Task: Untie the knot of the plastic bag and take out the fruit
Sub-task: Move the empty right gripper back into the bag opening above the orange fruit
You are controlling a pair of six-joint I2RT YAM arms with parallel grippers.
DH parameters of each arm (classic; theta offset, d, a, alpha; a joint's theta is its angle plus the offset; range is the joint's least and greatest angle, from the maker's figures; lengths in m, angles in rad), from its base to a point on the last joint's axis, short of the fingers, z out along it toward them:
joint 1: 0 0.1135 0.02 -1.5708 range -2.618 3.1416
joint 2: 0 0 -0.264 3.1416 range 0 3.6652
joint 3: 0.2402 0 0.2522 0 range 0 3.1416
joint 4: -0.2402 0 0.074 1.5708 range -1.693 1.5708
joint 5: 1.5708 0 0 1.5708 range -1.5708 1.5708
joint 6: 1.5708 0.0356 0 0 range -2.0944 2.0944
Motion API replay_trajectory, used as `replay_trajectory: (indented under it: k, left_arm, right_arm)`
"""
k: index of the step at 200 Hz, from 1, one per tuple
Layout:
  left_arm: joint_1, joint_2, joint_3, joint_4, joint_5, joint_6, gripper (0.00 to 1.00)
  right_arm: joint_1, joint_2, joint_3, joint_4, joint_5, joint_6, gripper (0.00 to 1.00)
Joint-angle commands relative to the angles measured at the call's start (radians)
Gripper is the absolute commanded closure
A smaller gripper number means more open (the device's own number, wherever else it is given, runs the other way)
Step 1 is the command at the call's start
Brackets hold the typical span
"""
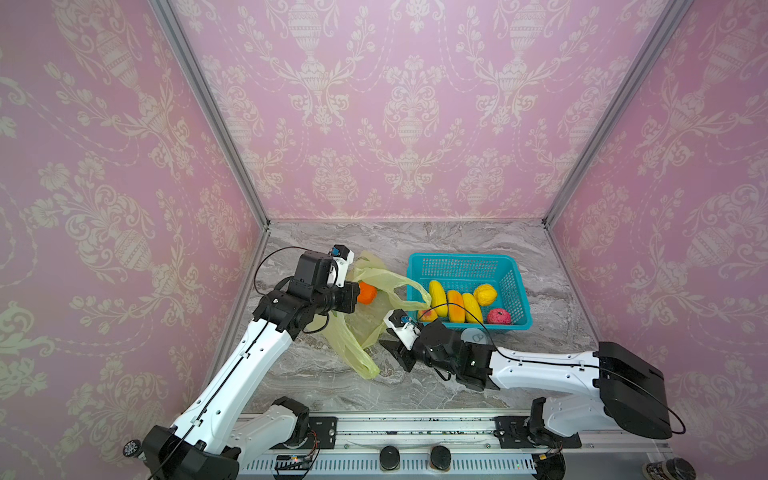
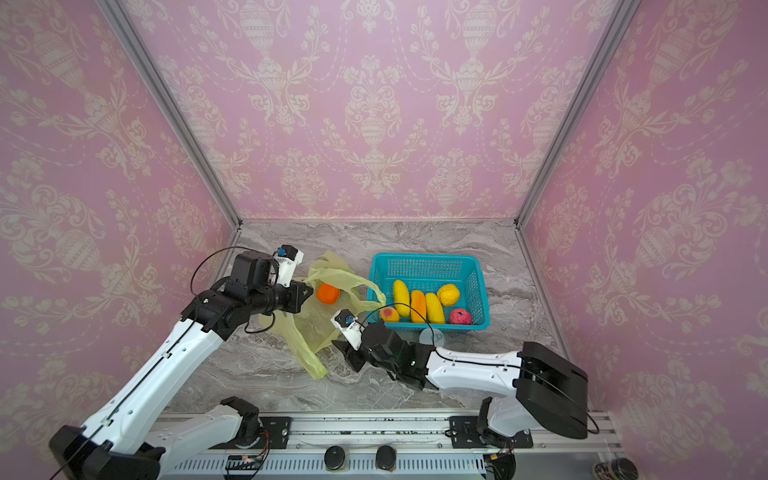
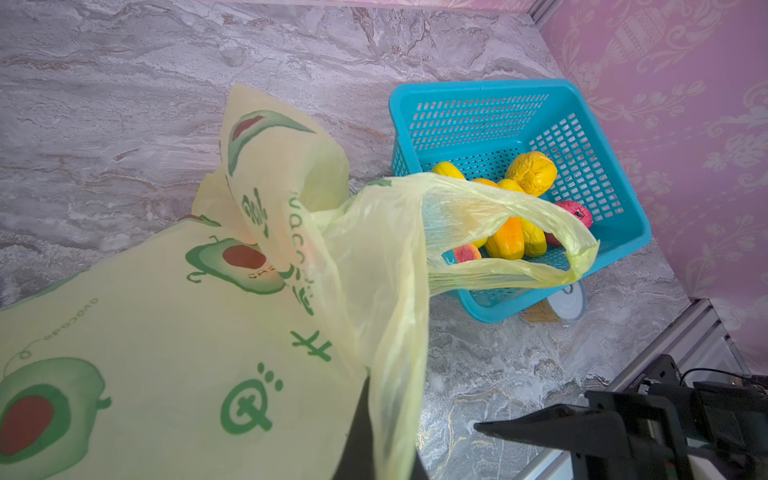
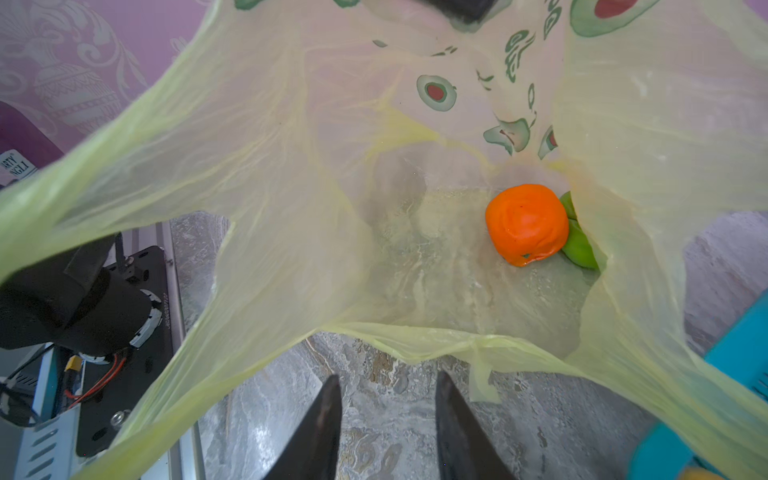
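In both top views, a thin yellow-green plastic bag [image 1: 353, 345] lay crumpled on a grey marble table [image 1: 415, 241], left of centre, its mouth gaping wide. The left claw [image 3: 370, 415] was closed on the bag's film, at about the bag's ten o'clock, holding that side raised off the table. The right claw [image 4: 388, 374] was moving well above the table at the bag's four o'clock, pointing into the open mouth. Its jaws were parted with nothing between them.

Inside the bag, toward twelve o'clock, an orange [image 4: 525, 224] rested on the bottom film, touching a green fruit [image 4: 579, 249] half hidden behind it.

A teal mesh basket [image 1: 469, 257] stood at the bag's three o'clock, and a loose handle loop [image 3: 540, 216] stretched toward it. Six pieces lay in the basket: three long yellow fruits [image 1: 472, 307], a round yellow fruit [image 1: 485, 294], a pink-red fruit [image 1: 498, 316] and a peach-coloured fruit [image 1: 428, 314].
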Motion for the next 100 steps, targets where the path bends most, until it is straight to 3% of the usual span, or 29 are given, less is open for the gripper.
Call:
replay_trajectory:
  k: [1,57,78,100]
  left_arm:
    - [0.008,0.004,0.018,-0.016,0.007,0.023,1.0]
    - [0.008,0.001,0.019,-0.013,0.016,0.021,1.0]
    - [0.008,0.0,0.018,-0.012,0.021,0.02,1.0]
    - [0.008,-0.001,0.018,-0.01,0.028,0.02,1.0]
  right_arm:
    - [0.006,0.061,0.062,0.027,0.041,0.009,0.64]
    - [0.006,0.247,0.23,-0.049,0.129,0.045,0.68]
    - [0.006,0.347,0.347,-0.124,0.236,0.053,0.52]
    - [0.004,0.472,0.506,-0.202,0.385,0.064,0.41]
